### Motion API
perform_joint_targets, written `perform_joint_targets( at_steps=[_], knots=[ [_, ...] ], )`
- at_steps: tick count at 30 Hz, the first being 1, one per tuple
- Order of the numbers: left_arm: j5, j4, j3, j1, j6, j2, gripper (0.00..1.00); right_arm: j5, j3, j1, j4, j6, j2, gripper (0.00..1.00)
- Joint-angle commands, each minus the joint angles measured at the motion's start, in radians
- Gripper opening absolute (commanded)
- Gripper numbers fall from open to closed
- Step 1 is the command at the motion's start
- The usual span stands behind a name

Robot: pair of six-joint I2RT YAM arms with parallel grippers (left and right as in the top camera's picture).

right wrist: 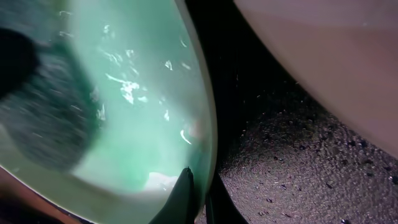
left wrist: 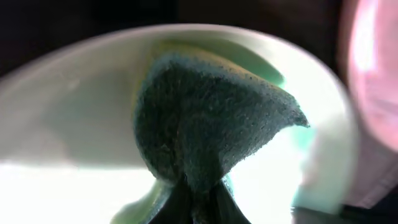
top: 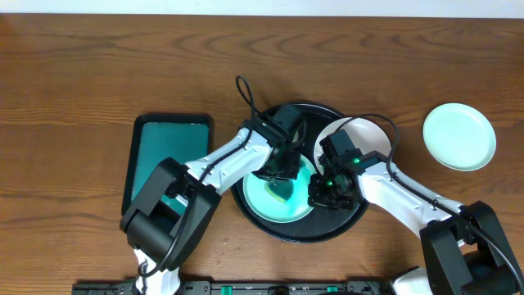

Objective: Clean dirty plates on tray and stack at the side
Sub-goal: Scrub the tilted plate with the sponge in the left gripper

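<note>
Smeared plate lies on the black tray, rim pinched by the closed right gripper, seemingly to steady it while the left gripper, clamped on a dark-green sponge, scrubs.

Dark brown wood-grain tabletop, soft even light, thin pale strip along the far edge

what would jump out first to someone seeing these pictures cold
Both arms meet over the large round black tray at the centre: the left hand holds a dark green sponge on a teal-smeared round plate while the right hand pinches that plate's rim. A clean pale-mint plate sits alone on the brown wood tabletop at far right, and a teal-green rectangular tray lies at left.
</note>
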Motion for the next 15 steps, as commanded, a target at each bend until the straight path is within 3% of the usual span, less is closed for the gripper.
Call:
perform_joint_targets(
  at_steps=[1, 4, 10, 15],
  knots=[
    [0.303, 0.036, -0.013, -0.030, 0.056, 0.055, 0.07, 0.066, -0.023, 0.014, -0.007, -0.037, 0.031, 0.01],
    [0.309, 0.035, -0.011, -0.027, 0.064, 0.054, 0.07, 0.066, -0.023, 0.014, -0.007, -0.037, 0.031, 0.01],
    [0.024, -0.089, 0.002, 0.047, -0.010, -0.023, 0.07, 0.066, -0.023, 0.014, -0.010, -0.037, 0.031, 0.01],
    [-0.102, -0.195, 0.012, 0.143, -0.010, -0.161, 0.07, 0.066, -0.023, 0.014, -0.008, -0.037, 0.031, 0.01]
  ],
)
